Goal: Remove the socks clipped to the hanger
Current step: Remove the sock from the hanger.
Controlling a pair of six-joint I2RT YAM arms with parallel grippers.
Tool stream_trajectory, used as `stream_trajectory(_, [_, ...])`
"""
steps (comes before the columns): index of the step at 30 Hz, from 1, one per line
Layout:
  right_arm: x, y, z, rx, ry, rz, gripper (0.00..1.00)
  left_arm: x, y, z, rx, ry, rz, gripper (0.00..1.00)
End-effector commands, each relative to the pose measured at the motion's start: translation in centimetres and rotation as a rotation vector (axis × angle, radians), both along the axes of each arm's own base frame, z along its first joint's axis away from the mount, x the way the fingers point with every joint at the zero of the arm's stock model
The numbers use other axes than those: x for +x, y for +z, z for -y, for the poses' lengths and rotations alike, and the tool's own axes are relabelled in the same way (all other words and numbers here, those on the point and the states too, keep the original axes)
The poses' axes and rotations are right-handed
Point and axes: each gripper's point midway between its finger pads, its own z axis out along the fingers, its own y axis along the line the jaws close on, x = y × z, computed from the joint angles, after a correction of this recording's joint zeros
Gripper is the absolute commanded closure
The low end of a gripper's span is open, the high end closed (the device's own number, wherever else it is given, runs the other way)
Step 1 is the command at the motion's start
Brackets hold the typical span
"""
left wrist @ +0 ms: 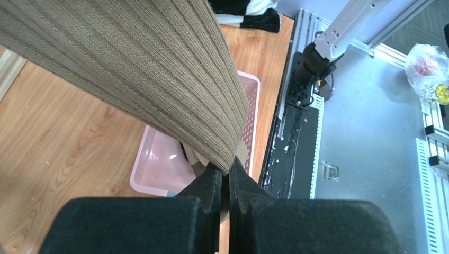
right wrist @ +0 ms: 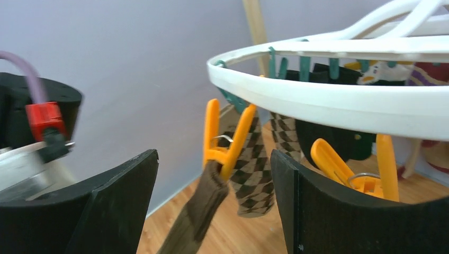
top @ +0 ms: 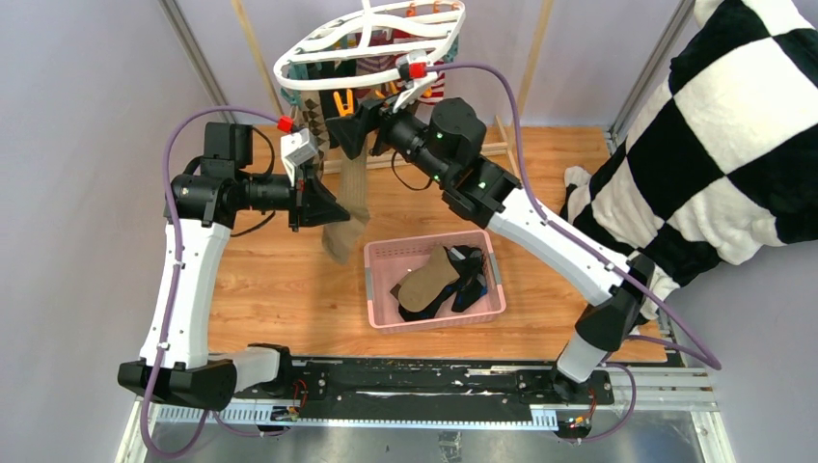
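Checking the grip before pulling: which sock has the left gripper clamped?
The plain tan ribbed sock, hanging from the orange clip; the left gripper is shut on it. The diamond-patterned sock beside it hangs untouched.

White links, black joints, purple cables, red connectors.

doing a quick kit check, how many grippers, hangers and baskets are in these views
grippers: 2 (left gripper, right gripper)
white hanger: 1
pink basket: 1
total: 4
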Motion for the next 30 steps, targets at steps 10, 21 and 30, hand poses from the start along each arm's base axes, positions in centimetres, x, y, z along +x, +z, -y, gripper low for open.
stream_trajectory(10, [3.6,1.1,-0.2,-0.033,-0.164,0.011,0.22,-0.5,0.3,0.3,0.043,0.004,0.039,1.00])
stream_trajectory(21, [4.0,2.2,-0.5,0.009,-0.150,0.004,0.45,-0.4,0.4,0.2,0.056,0.018,0.056,1.00])
stream_trajectory(30, [4.3,2.4,-0.7,0.032,-0.121,-0.021,0.98,-0.6,0.5,0.2,0.058,0.021,0.058,1.00])
